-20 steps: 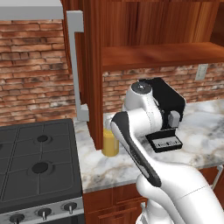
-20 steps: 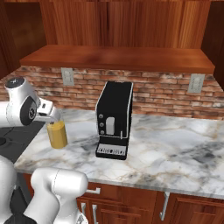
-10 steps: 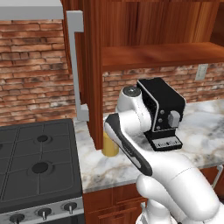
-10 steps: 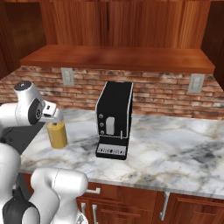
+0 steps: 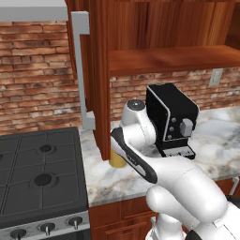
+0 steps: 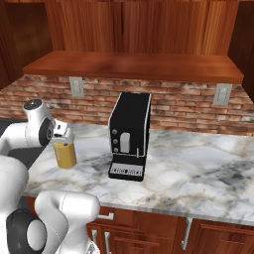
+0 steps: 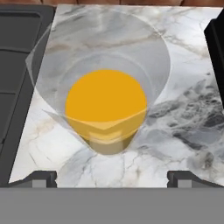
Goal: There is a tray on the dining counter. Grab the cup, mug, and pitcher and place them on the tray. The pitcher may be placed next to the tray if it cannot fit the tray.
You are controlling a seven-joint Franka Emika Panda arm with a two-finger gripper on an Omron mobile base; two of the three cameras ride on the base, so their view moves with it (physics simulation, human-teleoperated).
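The pitcher (image 7: 106,105), a clear glass cylinder of orange-yellow liquid, stands upright on the marble kitchen worktop (image 6: 198,168) beside the stove. In the hand view I look straight down into it. My gripper (image 7: 116,177) is open, its two fingertips spread narrower than the glass's rim, and it hovers just above the rim. From the right base view the pitcher (image 6: 65,155) sits directly under my hand (image 6: 62,131). In the left base view my arm covers most of the pitcher (image 5: 116,161). The tray, cup, mug and dining counter are out of view.
A black coffee machine (image 6: 130,135) stands on the worktop to the pitcher's right, close to my arm (image 5: 171,117). The dark stove (image 5: 42,178) lies on the other side. A wooden cabinet post (image 5: 101,70) and a shelf (image 6: 134,64) hang over the back.
My arm has shifted slightly, keeping the hand over the pitcher. The pitcher has not moved.
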